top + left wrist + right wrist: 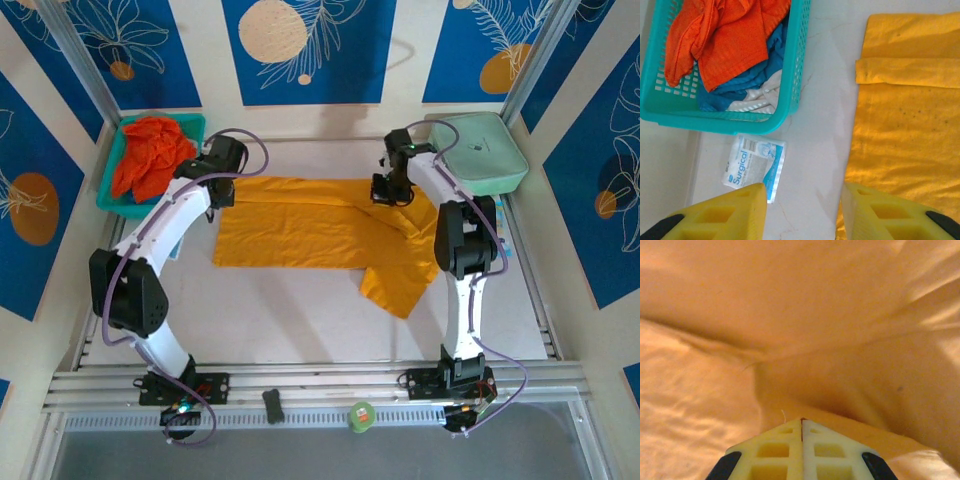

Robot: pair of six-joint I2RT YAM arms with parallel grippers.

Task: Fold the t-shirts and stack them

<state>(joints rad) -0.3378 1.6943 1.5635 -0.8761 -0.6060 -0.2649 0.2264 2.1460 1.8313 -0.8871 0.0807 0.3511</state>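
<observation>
A yellow-orange t-shirt (pixel 300 225) lies spread across the middle of the table, its right part rumpled and one flap hanging toward the front. My right gripper (pixel 388 190) is at the shirt's back edge, right of centre. In the right wrist view its fingertips (pixel 802 421) are pressed together, pinching a raised fold of the yellow-orange cloth (pixel 840 315). My left gripper (pixel 805 200) stands open over bare table, just left of the shirt's left edge (pixel 905 125), with nothing between its fingers. A red-orange t-shirt (pixel 150 155) lies crumpled in the basket (pixel 715 122).
The teal basket (pixel 110 200) at the back left also holds blue and white cloth. A mint-green case (pixel 485 150) sits at the back right. A surgical mask packet (pixel 752 165) lies beside the basket. A green tape roll (pixel 361 415) and a small black object (pixel 273 405) rest on the front rail.
</observation>
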